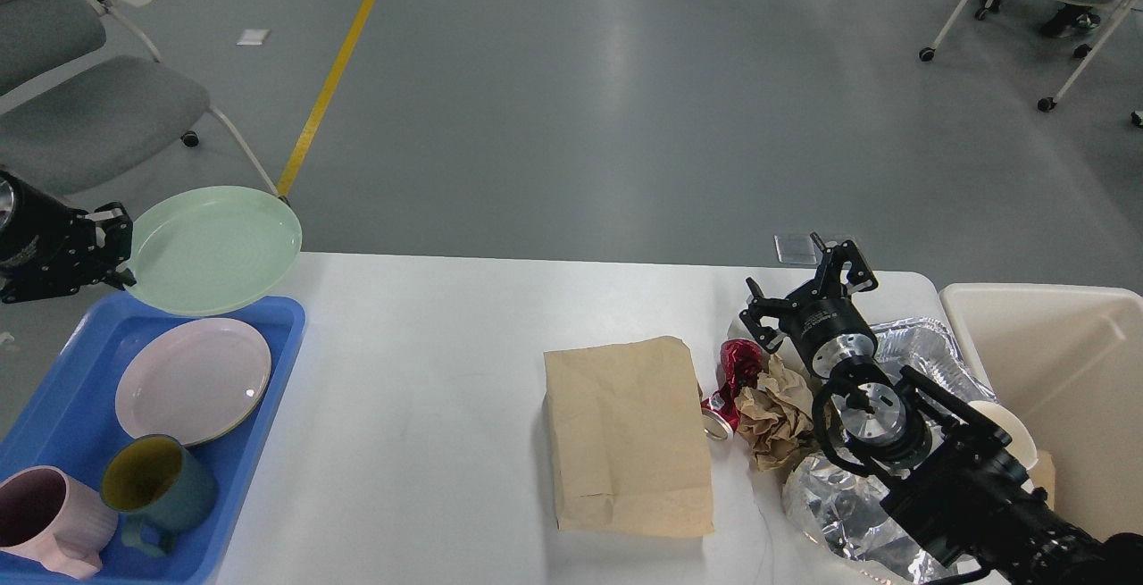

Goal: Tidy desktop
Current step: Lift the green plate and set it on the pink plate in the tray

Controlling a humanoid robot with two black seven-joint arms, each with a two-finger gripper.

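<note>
The white desktop (429, 406) fills the lower view. My left gripper (114, 246) at the far left is shut on the rim of a pale green plate (214, 250) and holds it in the air above the far end of the blue tray (54, 415). My right gripper (804, 290) is open and empty, fingers spread, above the trash at the right. A flat brown paper bag (629, 438) lies mid-table. Beside it lie a crushed red can (732, 371), a crumpled brown paper ball (772, 411) and crumpled foil (839, 509).
The blue tray holds a pink plate (192, 380), a dark teal mug (156, 487) and a pink mug (45, 522). A cream bin (1063, 371) stands at the table's right edge. A foil container (929, 348) and a white cup (1005, 424) lie behind my right arm.
</note>
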